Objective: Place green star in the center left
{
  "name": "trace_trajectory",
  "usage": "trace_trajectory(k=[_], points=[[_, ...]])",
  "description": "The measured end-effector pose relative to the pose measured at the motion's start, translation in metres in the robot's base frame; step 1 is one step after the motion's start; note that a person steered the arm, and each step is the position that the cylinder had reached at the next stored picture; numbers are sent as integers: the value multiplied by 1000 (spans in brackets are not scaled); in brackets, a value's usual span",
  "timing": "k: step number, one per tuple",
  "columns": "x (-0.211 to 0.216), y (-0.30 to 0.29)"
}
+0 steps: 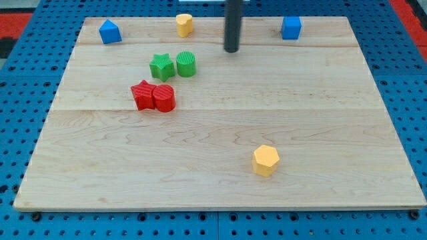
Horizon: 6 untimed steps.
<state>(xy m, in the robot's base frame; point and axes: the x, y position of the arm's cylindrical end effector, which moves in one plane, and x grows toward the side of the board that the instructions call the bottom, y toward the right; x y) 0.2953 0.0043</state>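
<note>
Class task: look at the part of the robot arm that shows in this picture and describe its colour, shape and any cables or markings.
Only a straight, round, dark grey rod shows, plain and smooth down to my tip. No cables or markings are visible. Its upper part runs out of view.

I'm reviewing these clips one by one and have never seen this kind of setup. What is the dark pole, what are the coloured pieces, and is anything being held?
There is one camera view, looking down at a wooden board on a blue pegboard. The dark pole is a robot arm's rod; it has no gripper and holds nothing, it only pushes blocks. My tip rests near the view's top, to the right of the green star and touching no block. A green round block sits right beside the star. Below them are a red star and a red round block, touching. Along the top are two blue blocks and a yellow block. A yellow hexagon lies near the bottom.
</note>
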Motion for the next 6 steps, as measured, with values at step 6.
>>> trace_trajectory(k=[6], points=[[48,-180]])
